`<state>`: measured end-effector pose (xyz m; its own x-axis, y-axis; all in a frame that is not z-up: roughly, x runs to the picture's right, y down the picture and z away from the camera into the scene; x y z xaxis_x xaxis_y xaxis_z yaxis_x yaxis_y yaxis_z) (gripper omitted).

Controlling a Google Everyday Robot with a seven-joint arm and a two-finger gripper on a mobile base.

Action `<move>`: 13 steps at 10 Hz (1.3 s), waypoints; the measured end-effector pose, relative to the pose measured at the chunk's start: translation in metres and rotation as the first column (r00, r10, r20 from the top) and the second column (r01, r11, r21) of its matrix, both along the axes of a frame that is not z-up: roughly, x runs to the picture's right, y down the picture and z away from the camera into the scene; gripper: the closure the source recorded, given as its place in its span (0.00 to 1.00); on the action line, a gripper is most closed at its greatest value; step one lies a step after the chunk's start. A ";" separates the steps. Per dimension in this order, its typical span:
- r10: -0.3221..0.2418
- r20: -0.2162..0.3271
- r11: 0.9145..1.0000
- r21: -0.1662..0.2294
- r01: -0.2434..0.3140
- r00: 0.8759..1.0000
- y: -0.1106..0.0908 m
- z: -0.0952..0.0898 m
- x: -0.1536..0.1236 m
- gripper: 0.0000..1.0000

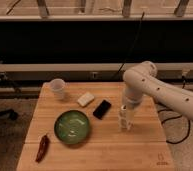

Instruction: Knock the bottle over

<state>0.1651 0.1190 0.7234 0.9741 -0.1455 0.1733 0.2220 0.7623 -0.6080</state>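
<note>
Five bystanders, pepper point(42, 148), cup point(58, 88), bowl point(72, 127), sponge point(86, 99) and phone point(102, 109), sit left, out of my way. Right of them only bare table shows under my gripper point(126, 111), which is closed as a blunt pusher, holding nothing.
</note>
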 end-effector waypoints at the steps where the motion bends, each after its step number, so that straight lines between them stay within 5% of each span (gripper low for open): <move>1: 0.000 0.003 1.000 -0.001 0.000 1.000 0.000 0.000 0.000 1.00; 13: -0.015 0.023 1.000 -0.014 0.016 1.000 0.001 0.000 -0.003 1.00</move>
<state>0.1616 0.1199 0.7232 0.9675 -0.1581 0.1973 0.2476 0.7500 -0.6133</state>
